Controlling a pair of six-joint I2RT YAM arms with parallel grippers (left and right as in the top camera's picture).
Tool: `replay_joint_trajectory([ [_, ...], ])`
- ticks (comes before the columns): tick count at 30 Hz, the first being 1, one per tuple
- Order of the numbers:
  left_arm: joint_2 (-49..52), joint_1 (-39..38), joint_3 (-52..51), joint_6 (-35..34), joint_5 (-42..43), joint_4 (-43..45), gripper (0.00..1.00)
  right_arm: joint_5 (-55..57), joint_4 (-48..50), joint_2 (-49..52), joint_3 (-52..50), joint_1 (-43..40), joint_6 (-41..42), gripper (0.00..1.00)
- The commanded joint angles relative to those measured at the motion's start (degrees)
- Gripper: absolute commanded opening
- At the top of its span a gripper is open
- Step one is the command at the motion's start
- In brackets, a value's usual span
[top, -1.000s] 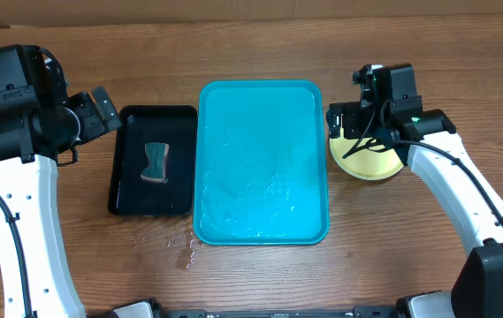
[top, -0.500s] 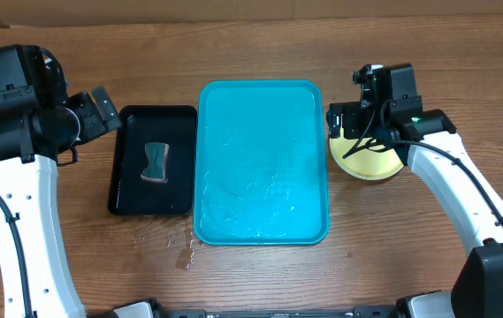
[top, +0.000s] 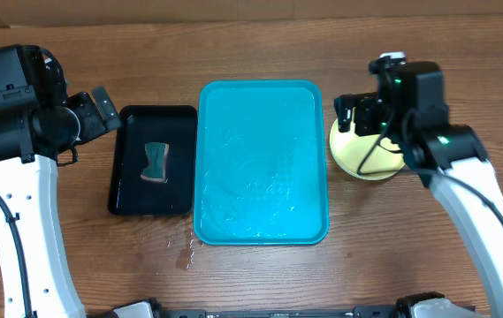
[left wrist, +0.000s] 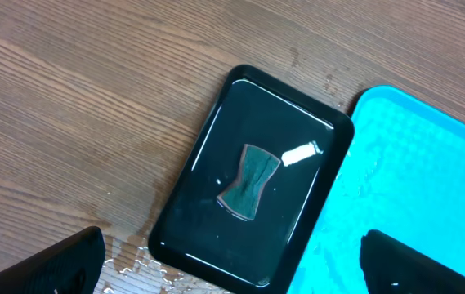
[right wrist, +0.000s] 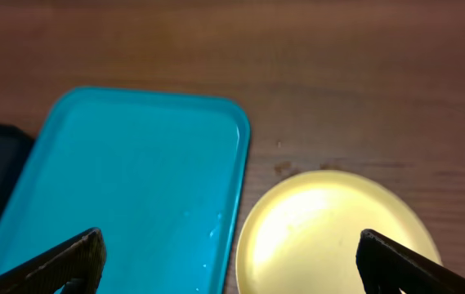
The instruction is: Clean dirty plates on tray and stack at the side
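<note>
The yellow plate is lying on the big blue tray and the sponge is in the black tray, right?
Not quite: the yellow plate lies on the wooden table beside the blue tray, not on it, as the overhead view shows. The sponge is in the black tray.

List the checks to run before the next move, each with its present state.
1. Tray free of plates: ok.
2. Plates stacked on the table right of the tray: ok. Their number: cannot tell, since only the yellow top one shows.
3. Top plate free of smudge: ok, none visible.
4. Sponge lying in the black tray: ok.
5. Left gripper and right gripper open and empty: ok.
6. Table dry: not ok, water beside the tray's near corner.
</note>
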Motion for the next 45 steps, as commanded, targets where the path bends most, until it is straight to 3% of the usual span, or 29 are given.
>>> replay_joint_trajectory([
  [1,0.0,0.0,0.7,-0.7,0.4,0.1,1.00,0.5,0.3,-5.8,0.6,0.0,-0.3,1.00],
  [23,0.0,0.0,0.7,-0.7,0.4,0.1,1.00,0.5,0.2,-32.8,0.6,0.0,-0.3,1.00],
  [36,0.0,0.0,0.7,-0.7,0.4,0.1,1.00,-1.0,-9.9,-48.5,0.3,-0.1,-0.2,1.00],
  [45,0.0,0.0,0.7,-0.7,0.4,0.1,1.00,-1.5,-10.8,-60.3,-7.8,-0.1,0.0,1.00],
])
